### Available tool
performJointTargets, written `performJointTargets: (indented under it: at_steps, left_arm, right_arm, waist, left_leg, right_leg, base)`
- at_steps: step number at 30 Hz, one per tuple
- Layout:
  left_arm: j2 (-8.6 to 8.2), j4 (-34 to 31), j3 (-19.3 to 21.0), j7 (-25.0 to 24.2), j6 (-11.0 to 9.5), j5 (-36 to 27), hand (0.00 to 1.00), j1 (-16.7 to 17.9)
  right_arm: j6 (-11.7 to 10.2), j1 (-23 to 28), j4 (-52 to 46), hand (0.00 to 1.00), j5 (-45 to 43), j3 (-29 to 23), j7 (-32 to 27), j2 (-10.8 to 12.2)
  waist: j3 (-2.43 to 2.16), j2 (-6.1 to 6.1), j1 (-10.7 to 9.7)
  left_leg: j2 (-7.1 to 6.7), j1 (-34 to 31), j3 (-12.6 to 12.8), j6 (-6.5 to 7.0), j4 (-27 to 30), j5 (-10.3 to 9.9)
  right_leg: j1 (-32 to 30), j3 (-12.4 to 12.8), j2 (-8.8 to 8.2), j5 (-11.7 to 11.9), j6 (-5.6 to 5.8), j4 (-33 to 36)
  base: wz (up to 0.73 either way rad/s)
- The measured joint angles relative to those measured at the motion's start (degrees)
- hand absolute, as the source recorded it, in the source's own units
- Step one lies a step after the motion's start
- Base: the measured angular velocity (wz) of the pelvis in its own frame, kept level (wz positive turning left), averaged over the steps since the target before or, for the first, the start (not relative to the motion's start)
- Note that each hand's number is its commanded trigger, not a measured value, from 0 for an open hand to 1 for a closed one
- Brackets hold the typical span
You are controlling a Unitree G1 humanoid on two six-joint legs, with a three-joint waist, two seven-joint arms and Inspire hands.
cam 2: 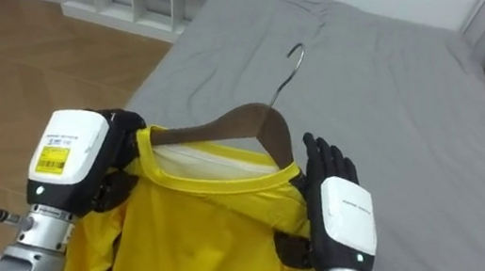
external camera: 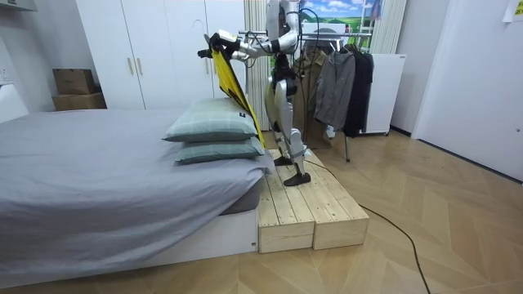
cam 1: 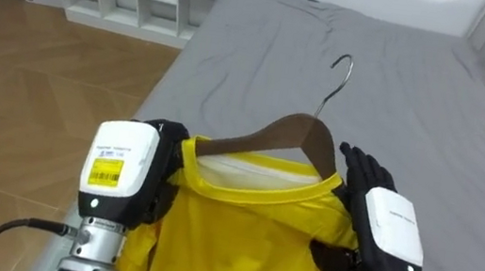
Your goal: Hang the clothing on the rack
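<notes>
Shirt [cam 1: 237, 239], yellow, on wooden hanger [cam 1: 300, 129], held up over grey bed [cam 1: 419, 94] between both hands. Left hand [cam 1: 122, 168] at its left shoulder, gripping it. Right hand [cam 1: 383, 217] flat against right shoulder, fingers straight. Robot stands on wooden platform [external camera: 302, 204] beside bed

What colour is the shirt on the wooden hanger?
The shirt is plain bright yellow, clearest in the left eye view.
</notes>
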Motion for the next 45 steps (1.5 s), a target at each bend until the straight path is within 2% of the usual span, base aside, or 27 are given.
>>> performJointTargets:
  at_steps: [2,3,4,5,6,7,8,9,10,11,12,14,18,22,29,32,34,36,40,41,42,43,44,45]
  left_arm:
    - [-0.02,-0.3,-0.1,-0.17,0.16,0.0,1.0,0.0]
    - [0.04,-0.44,-0.12,-0.58,0.23,0.0,1.0,0.0]
    - [0.39,-0.55,-0.04,-0.83,0.34,-0.11,1.0,0.08]
    - [0.82,-0.82,0.18,-0.84,0.32,-0.17,1.0,0.1]
    - [1.61,-1.26,1.65,-0.83,0.27,-0.18,1.0,-0.21]
    - [1.6,-0.46,1.88,-1.06,0.07,-0.33,1.0,-0.99]
    - [0.75,-0.18,1.22,-1.21,0.08,-0.31,1.0,-0.97]
    - [0.0,-0.31,0.03,-1.23,-0.02,-0.32,1.0,-0.97]
    - [-0.1,-0.78,-0.13,-1.2,-0.57,-0.68,1.0,-0.98]
    - [-0.09,-1.09,-0.13,-1.12,-0.78,-1.09,1.0,-0.98]
    - [-0.25,-1.56,-0.15,-0.91,-0.88,-1.95,1.0,-0.98]
    - [-0.44,-1.98,-0.19,-0.9,-0.87,-2.6,1.0,-0.98]
    - [-0.3,-2.75,-0.16,-0.91,-0.8,-3.64,1.0,-0.97]
    - [-0.12,-3.23,-0.14,-0.79,-0.74,-4.69,1.0,-0.96]
    - [-0.04,-3.23,-0.65,-0.5,-0.44,-4.71,1.0,-0.73]
    - [-0.32,-3.23,-0.53,-0.55,0.8,-5.82,1.0,-0.68]
    - [-0.27,-3.23,-0.66,-0.65,1.07,-7.04,1.0,-0.66]
    - [-0.26,-3.23,-0.79,-0.84,1.09,-6.9,1.0,-0.66]
    - [-0.26,-3.23,-0.82,-1.11,1.1,-6.89,1.0,-0.65]
    - [-0.28,-3.23,-0.83,-1.13,1.09,-6.9,0.92,-0.65]
    - [-0.28,-3.22,-0.88,-1.18,1.09,-6.94,0.54,-0.65]
    - [-0.28,-3.21,-0.94,-1.25,1.09,-6.94,0.06,-0.65]
    - [-0.27,-3.21,-0.94,-1.29,1.09,-6.93,0.0,-0.65]
    - [-0.27,-3.21,-0.96,-1.36,1.09,-6.93,0.0,-0.65]
  right_arm:
    - [0.07,0.0,0.25,0.0,0.04,-0.01,-0.47,0.0]
    - [0.06,-0.12,0.77,0.0,0.14,-0.01,-0.5,0.01]
    - [-0.07,-0.5,1.78,0.07,0.33,0.02,-0.51,0.33]
    - [-0.19,-1.04,2.16,0.23,0.42,0.22,-0.5,0.79]
    - [-0.18,-2.25,2.11,0.4,0.44,1.05,-0.93,1.52]
    - [0.04,-2.75,2.72,0.42,0.83,2.02,-2.14,0.68]
    - [0.1,-2.68,3.66,0.52,1.56,1.98,-2.61,0.08]
    - [0.63,-2.65,5.34,0.67,2.7,1.3,-2.84,-0.32]
    - [1.2,-2.66,5.87,0.76,2.93,0.12,-2.65,-0.43]
    - [1.35,-2.69,5.97,0.85,3.01,-0.26,-2.56,-0.47]
    - [1.36,-2.71,6.22,1.0,3.14,-0.48,-2.22,-0.5]
    - [1.37,-2.71,6.39,1.0,4.49,-0.44,-1.56,-0.36]
    - [1.89,-2.71,6.64,1.0,6.3,-0.57,-0.67,-0.31]
    - [2.16,-2.71,6.6,1.0,7.2,-0.94,-0.17,-0.25]
    - [2.58,-2.71,6.6,1.0,8.82,-1.34,1.63,-0.24]
    - [1.15,-2.6,6.6,1.0,9.11,-1.63,2.13,-0.4]
    - [0.09,-1.83,6.69,1.0,9.87,-1.58,2.18,-0.37]
    - [-0.11,-1.61,6.98,1.0,10.44,-1.5,2.29,-0.35]
    - [-0.54,-1.5,7.54,1.0,10.9,-1.5,2.43,-0.33]
    - [-0.65,-1.5,7.86,1.0,11.05,-1.5,2.51,-0.33]
    - [-0.84,-1.47,8.16,1.0,11.24,-1.49,2.63,-0.27]
    - [-1.18,-1.4,8.35,1.0,11.3,-1.51,2.64,-0.23]
    - [-1.29,-1.38,8.43,1.0,11.34,-1.52,2.66,-0.23]
    - [-1.28,-1.34,8.43,1.0,11.3,-1.56,2.67,-0.18]
  waist:
    - [0.0,0.0,-0.02]
    - [0.03,0.07,0.25]
    - [0.09,0.48,0.56]
    - [0.05,0.5,0.81]
    - [-0.19,-0.43,0.28]
    - [0.07,-0.6,-1.15]
    - [-0.03,0.01,-1.95]
    - [0.08,-0.09,-2.1]
    - [0.15,-0.2,-2.21]
    - [0.15,-0.2,-2.24]
    - [0.15,-0.21,-2.17]
    - [0.21,-0.44,-1.66]
    - [0.42,-0.86,-1.04]
    - [0.35,-1.01,0.04]
    - [0.16,-0.63,0.32]
    - [-0.02,0.04,-0.28]
    - [0.03,0.25,-0.45]
    - [0.03,0.26,-0.33]
    - [0.04,0.24,-0.33]
    - [0.04,0.23,-0.35]
    - [0.05,0.22,-0.4]
    - [0.06,0.2,-0.41]
    - [0.07,0.2,-0.45]
    - [0.08,0.18,-0.47]
  left_leg:
    - [0.12,0.22,-1.41,0.02,-0.01,0.02]
    - [0.39,0.76,-3.94,0.3,-0.17,0.22]
    - [2.11,1.69,-8.31,0.44,-0.4,0.33]
    - [2.99,1.59,-9.64,0.42,-0.3,0.31]
    - [3.73,0.18,-9.77,-0.03,0.59,-0.04]
    - [3.63,0.18,-8.37,-1.46,1.02,-1.62]
    - [4.03,0.87,-7.07,-1.58,0.7,-1.98]
    - [4.08,2.07,-3.6,-1.39,-0.44,-1.04]
    - [4.13,2.15,-1.69,-1.27,-0.69,-0.56]
    - [4.14,2.15,-1.17,-1.27,-0.9,-0.55]
    - [4.1,2.15,-1.05,-1.27,-1.02,-0.55]
    - [3.67,2.29,-0.51,-1.27,-1.29,-0.55]
    - [1.87,1.91,-0.5,-1.22,-1.42,-0.54]
    - [0.85,1.99,-0.56,-0.08,-1.31,-0.47]
    - [0.96,1.96,-0.53,-0.07,-0.83,-0.47]
    - [0.98,2.07,-0.14,-0.07,-0.55,-0.46]
    - [0.99,2.5,1.29,-0.07,-0.32,-0.46]
    - [1.02,2.84,2.4,-0.07,-0.33,-0.46]
    - [1.01,3.01,3.09,-0.07,-0.33,-0.46]
    - [1.01,3.02,3.12,-0.07,-0.33,-0.46]
    - [1.01,3.02,3.15,-0.07,-0.32,-0.46]
    - [1.01,3.02,3.16,-0.07,-0.32,-0.46]
    - [1.01,3.02,3.15,-0.07,-0.32,-0.46]
    - [1.01,3.01,3.15,-0.07,-0.32,-0.46]
  right_leg:
    - [-0.49,-0.05,0.08,-0.03,0.0,1.19]
    - [-2.23,-0.06,0.16,-0.5,-0.33,4.72]
    - [-5.92,1.45,1.75,-2.65,-1.96,8.82]
    - [-7.52,4.0,4.14,-2.73,-3.72,6.3]
    - [-9.65,5.48,6.75,2.69,-5.96,-2.81]
    - [-10.22,2.34,6.31,8.93,-6.26,-2.76]
    - [-9.55,1.57,6.62,8.83,-6.27,-2.35]
    - [-8.81,1.25,6.54,8.67,-6.19,-1.85]
    - [-8.68,1.26,6.54,8.61,-6.09,-1.7]
    - [-8.68,1.11,6.57,8.51,-5.96,-1.7]
    - [-8.68,0.75,6.48,8.34,-5.79,-1.69]
    - [-8.71,0.71,6.47,8.22,-5.6,-1.64]
    - [-8.52,0.33,4.58,7.19,-4.32,-1.11]
    - [-8.0,0.06,3.5,7.26,-3.2,-1.07]
    - [-7.59,-0.02,3.58,7.72,-3.68,-1.02]
    - [-7.57,0.06,3.58,7.69,-3.68,-1.05]
    - [-7.12,0.15,3.49,7.64,-3.61,-1.06]
    - [-6.9,0.48,3.5,7.51,-3.52,-1.03]
    - [-6.88,1.1,3.52,7.42,-3.42,-1.03]
    - [-6.88,1.11,3.53,7.42,-3.41,-1.03]
    - [-6.89,1.1,3.53,7.36,-3.39,-1.01]
    - [-6.89,1.1,3.53,7.25,-3.36,-1.0]
    - [-6.89,1.07,3.53,7.21,-3.36,-0.99]
    - [-6.89,1.06,3.53,7.14,-3.32,-0.99]
  base:
    - [-0.05]
    - [-0.33]
    - [-0.52]
    - [-0.72]
    - [-0.35]
    - [-0.03]
    - [0.32]
    - [0.27]
    - [0.19]
    - [0.23]
    - [0.2]
    - [0.12]
    - [0.23]
    - [0.1]
    - [0.01]
    - [-0.01]
    - [-0.02]
    - [-0.06]
    - [-0.03]
    - [0.0]
    - [0.0]
    - [0.0]
    - [0.0]
    - [0.0]
